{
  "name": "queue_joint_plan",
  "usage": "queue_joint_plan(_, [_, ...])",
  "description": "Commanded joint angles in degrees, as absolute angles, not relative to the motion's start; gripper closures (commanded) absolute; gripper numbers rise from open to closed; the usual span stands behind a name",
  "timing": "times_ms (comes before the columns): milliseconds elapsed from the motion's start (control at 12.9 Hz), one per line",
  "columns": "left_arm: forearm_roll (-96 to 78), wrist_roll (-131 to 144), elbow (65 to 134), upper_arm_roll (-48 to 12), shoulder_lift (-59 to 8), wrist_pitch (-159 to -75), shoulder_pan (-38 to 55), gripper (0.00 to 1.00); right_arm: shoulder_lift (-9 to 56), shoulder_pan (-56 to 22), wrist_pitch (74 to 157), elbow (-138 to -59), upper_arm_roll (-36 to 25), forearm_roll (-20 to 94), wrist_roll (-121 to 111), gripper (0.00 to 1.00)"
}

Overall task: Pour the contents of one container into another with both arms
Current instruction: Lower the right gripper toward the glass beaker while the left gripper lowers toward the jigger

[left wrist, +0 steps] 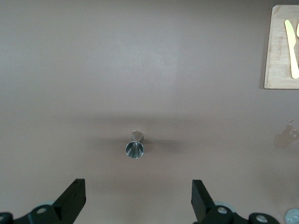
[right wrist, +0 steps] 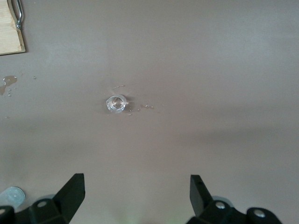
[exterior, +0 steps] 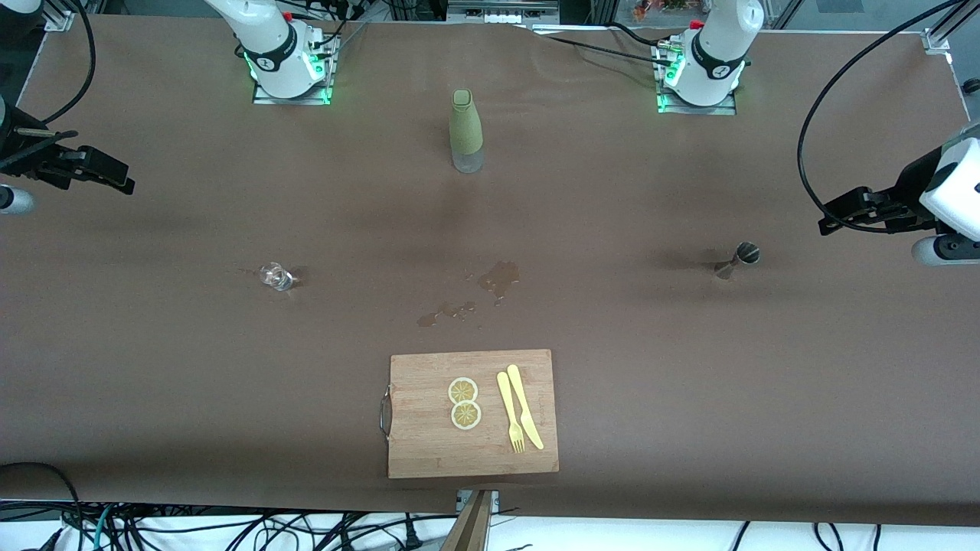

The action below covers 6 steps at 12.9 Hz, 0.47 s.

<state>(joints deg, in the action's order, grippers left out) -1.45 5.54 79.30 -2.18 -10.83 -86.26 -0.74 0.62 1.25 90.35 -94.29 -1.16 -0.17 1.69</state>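
Observation:
A small metal jigger (exterior: 739, 259) (left wrist: 135, 147) stands on the brown table toward the left arm's end. A small clear glass (exterior: 277, 275) (right wrist: 116, 103) stands toward the right arm's end. My left gripper (exterior: 838, 214) (left wrist: 138, 200) hangs in the air by the table's end, open and holding nothing, with the jigger ahead of its fingers. My right gripper (exterior: 115, 177) (right wrist: 137, 196) hangs at the other end, also open with nothing in it, and the glass lies ahead of it. Both white arms rise from bases at the back of the table.
A bottle in a green sleeve (exterior: 465, 130) stands midway between the two bases. A wet spill (exterior: 498, 279) marks the table's middle. Nearer the camera lies a wooden cutting board (exterior: 429, 451) with two lemon slices (exterior: 464, 403), a yellow fork (exterior: 509, 413) and knife (exterior: 525, 405).

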Motion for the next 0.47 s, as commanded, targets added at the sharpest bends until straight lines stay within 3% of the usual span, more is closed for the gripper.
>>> queue_joint_plan(0, [-2.2, 5.7, 79.5, -2.0, -10.6, -86.7, -0.4, 0.00, 1.1, 1.2, 89.4, -93.3, -1.2, -0.4, 1.1, 0.00])
queue_joint_plan(388, [-2.6, 5.5, 78.2, -2.0, -11.8, -86.5, -1.0, 0.00, 1.1, 1.1, 89.3, -93.4, -1.1, -0.7, 1.0, 0.00])
